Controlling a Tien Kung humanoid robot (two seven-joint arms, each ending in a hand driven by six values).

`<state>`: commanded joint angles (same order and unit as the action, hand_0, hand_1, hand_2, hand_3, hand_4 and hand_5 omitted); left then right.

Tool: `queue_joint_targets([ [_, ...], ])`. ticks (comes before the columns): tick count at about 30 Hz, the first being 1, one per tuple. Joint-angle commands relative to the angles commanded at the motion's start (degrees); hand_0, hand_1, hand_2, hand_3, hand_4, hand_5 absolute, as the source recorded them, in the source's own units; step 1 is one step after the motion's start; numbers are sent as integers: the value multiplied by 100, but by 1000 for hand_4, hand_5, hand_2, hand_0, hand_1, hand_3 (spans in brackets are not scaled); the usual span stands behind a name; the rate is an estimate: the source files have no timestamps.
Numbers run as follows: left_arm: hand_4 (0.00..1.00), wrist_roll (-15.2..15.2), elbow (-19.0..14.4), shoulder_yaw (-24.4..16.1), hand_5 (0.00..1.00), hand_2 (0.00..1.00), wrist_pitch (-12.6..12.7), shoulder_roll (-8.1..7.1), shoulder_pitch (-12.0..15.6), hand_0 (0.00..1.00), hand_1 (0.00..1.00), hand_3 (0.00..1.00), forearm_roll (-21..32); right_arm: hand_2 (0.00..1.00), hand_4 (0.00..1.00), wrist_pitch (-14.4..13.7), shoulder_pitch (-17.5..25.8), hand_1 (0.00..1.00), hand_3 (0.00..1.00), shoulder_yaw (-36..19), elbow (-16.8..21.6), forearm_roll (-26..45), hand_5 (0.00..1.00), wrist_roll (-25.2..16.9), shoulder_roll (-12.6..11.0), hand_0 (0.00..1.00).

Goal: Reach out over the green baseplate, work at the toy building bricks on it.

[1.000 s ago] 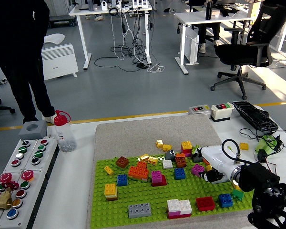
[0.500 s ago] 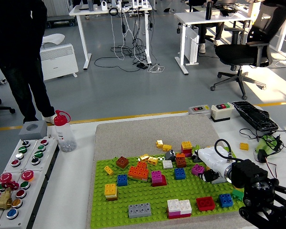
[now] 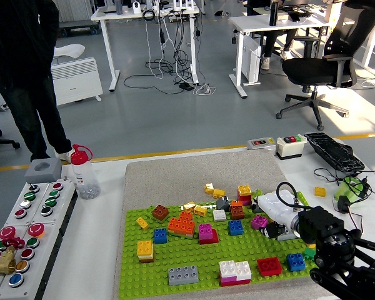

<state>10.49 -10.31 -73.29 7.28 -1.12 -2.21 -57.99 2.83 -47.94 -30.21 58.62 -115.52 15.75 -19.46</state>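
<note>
The green baseplate (image 3: 194,257) lies on a grey mat at the table's near side. Many toy bricks stand on it: an orange stack (image 3: 182,224), a magenta brick (image 3: 207,233), a blue brick (image 3: 160,235), a grey brick (image 3: 183,274), a white-and-pink brick (image 3: 235,270) and a red brick (image 3: 269,266). My right hand (image 3: 270,215), white-backed on a black arm, comes in from the lower right. It sits low over the plate's right edge, next to a small magenta brick (image 3: 259,221). Its grasp is hidden. My left arm is out of view.
A person in dark clothes (image 3: 25,69) stands at the far left. A red-capped bottle (image 3: 84,172) and a button panel (image 3: 25,225) are left of the mat. A button box (image 3: 290,145), black keyboard (image 3: 333,152), cables and a loose yellow brick (image 3: 320,191) lie right.
My right arm has shifted left and a little farther in over the plate's right edge. The bricks have not visibly moved.
</note>
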Motion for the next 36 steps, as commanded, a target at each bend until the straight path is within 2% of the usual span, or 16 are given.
queue_joint_targets([
  [11,476,-1,0,-1,998,800,6,-1,-2,727,781,672,1,694,702,218,-7,339,716,24,106,-85,167,-39,-155,137],
  [20,478,-4,0,-13,998,800,6,-1,4,728,781,671,-7,700,700,281,0,342,717,84,177,-108,161,-47,-242,138],
  [36,478,6,0,-33,998,798,5,6,24,728,781,671,-53,700,690,44,3,346,716,189,88,-216,150,-161,-183,138],
])
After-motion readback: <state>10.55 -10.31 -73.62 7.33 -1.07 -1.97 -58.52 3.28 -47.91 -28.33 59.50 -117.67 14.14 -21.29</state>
